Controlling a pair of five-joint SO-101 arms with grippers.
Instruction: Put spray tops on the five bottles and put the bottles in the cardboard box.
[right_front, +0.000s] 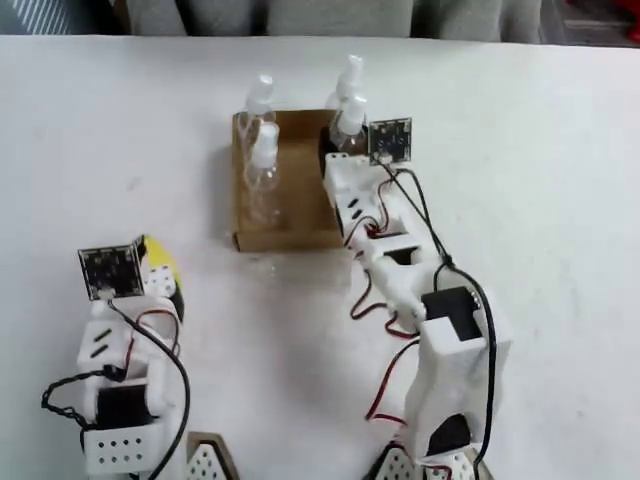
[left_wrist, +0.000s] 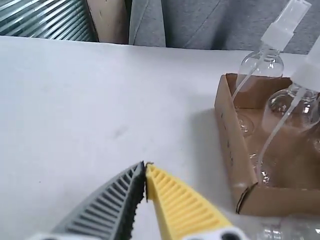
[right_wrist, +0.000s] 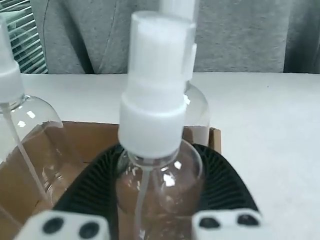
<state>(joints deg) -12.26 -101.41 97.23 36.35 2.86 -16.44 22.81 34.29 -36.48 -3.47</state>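
The cardboard box (right_front: 290, 225) stands at mid-table with several clear bottles with white spray tops upright in it, two at its left side (right_front: 263, 160). My right gripper (right_front: 343, 150) is at the box's right side, shut on a spray-topped bottle (right_front: 350, 115). In the right wrist view its black fingers (right_wrist: 87, 187) clasp that bottle (right_wrist: 157, 185) over the box (right_wrist: 75, 135), with another bottle (right_wrist: 197, 107) just behind. My left gripper (right_front: 160, 272) rests low at the table's left front, its grey and yellow fingertips (left_wrist: 145, 175) shut on nothing. The box (left_wrist: 227, 130) lies off to its side.
White table (right_front: 520, 150) all around the box, with open room to the left and right. A clear plastic thing (left_wrist: 285, 231) lies just outside the box's near corner. Loose wires hang along both arms. Chairs stand beyond the far edge.
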